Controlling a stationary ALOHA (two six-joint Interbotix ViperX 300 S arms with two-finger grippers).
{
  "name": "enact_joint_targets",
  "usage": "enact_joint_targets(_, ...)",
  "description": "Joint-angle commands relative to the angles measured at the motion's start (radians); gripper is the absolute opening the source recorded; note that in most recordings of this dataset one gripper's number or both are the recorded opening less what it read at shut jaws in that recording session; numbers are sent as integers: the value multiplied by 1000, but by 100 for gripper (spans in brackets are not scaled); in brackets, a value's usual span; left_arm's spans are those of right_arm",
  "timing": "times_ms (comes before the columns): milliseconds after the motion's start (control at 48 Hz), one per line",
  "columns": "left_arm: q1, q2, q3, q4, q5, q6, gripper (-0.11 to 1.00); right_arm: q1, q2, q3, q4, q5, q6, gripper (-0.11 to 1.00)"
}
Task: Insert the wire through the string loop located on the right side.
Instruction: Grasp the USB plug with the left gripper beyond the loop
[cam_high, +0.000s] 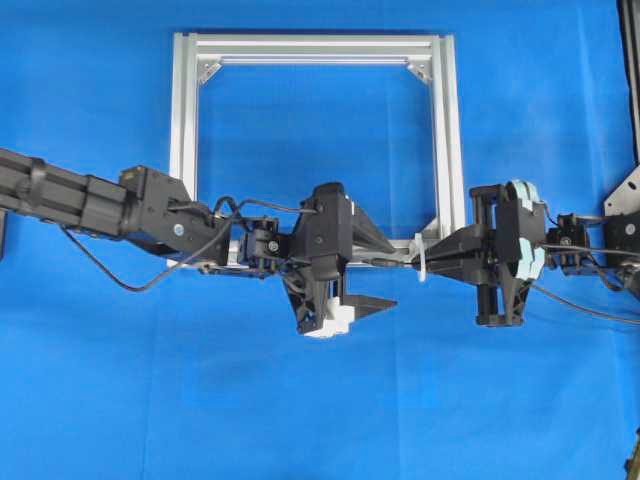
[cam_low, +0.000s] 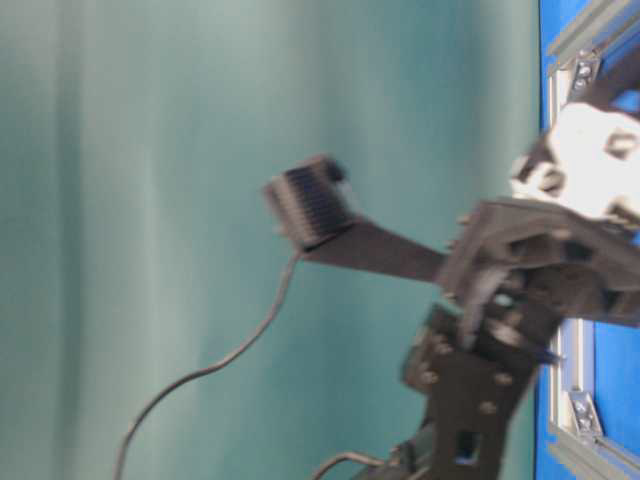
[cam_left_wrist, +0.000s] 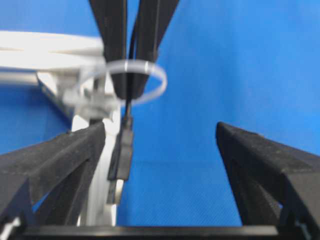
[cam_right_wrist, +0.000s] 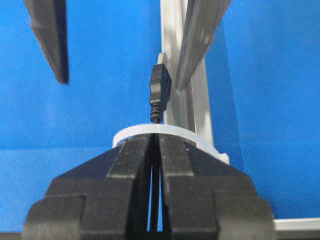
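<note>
Blue cloth covers the table (cam_high: 100, 380), and a square silver aluminium frame (cam_high: 185, 100) lies on it toward the far edge. The two arms meet along the frame's near rail. The whitish string loop (cam_high: 421, 263) stands at the frame's near right corner, and in the right wrist view it arcs just beyond the right gripper's (cam_right_wrist: 156, 142) fingertips. That gripper's jaws are pressed together on the wire (cam_right_wrist: 156, 116), whose thin black cord runs out from between them and through the loop. The wire's dark plug (cam_right_wrist: 161, 87) sits just past the loop on the far side, next to the frame rail, its silvery tip pointing away from the right gripper.

The left gripper (cam_left_wrist: 162, 135) faces it from the left with its jaws spread wide. Its two fingers (cam_left_wrist: 60, 160) flank the plug without touching it in the left wrist view, the plug nearer the left finger. In the table-level view, blurred arm parts fill the right side and the plug cannot be made out.
</note>
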Motion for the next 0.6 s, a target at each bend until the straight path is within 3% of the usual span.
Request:
enact_joint_targets(0, 3, -6, -25, 2, -5, 0, 89, -2, -5, -11, 0, -6, -2, -4)
enact_joint_targets(584, 6, 3, -20, 2, -5, -3, 89, -2, -5, -9, 0, -6, -2, -4)
